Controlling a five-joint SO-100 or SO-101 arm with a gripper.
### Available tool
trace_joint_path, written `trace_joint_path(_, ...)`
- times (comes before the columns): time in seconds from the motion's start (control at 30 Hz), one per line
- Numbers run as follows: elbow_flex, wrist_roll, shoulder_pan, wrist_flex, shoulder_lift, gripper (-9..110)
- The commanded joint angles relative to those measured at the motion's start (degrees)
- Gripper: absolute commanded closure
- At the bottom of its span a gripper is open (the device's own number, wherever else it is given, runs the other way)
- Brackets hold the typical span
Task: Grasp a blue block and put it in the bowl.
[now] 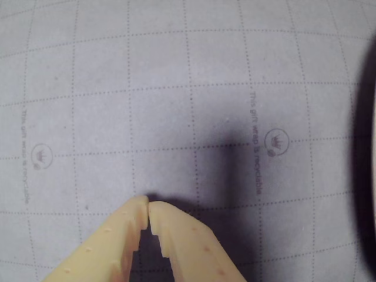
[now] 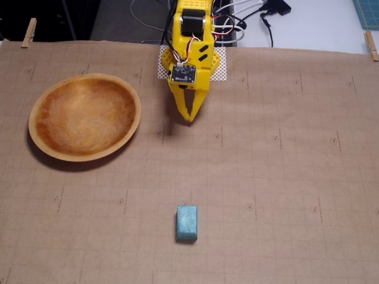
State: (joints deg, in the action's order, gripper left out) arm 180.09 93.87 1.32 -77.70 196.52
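Observation:
The blue block (image 2: 187, 223) lies on the brown paper near the front middle of the fixed view, well clear of everything. The wooden bowl (image 2: 129, 131) sits at the left and holds nothing. My yellow gripper (image 2: 189, 120) hangs at the back middle, pointing down at bare paper, far behind the block and to the right of the bowl. Its fingertips touch, shut on nothing. In the wrist view the gripper (image 1: 148, 206) comes in from the bottom edge with tips together over gridded paper. The block doesn't show in that view, but the bowl's edge does, at the far right.
Brown gridded wrapping paper (image 2: 284, 177) covers the table, held by clothespins (image 2: 28, 32) at the back corners. Cables (image 2: 254, 18) lie behind the arm's base. A dark edge (image 1: 367, 176) runs down the right side of the wrist view.

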Motion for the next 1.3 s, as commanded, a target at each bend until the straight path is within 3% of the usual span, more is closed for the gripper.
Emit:
trace_joint_path(0.0, -0.88, -0.26, 0.18, 0.00, 0.26, 105)
trace_joint_path(0.3, -2.37, -0.35, -1.05, 0.00, 0.44, 105)
trace_joint_path(0.83, -25.84, 0.53, -0.97, 0.62, 0.35, 105)
trace_joint_path(1.27, -29.44, -0.18, 0.00, 18.11, -0.88, 105)
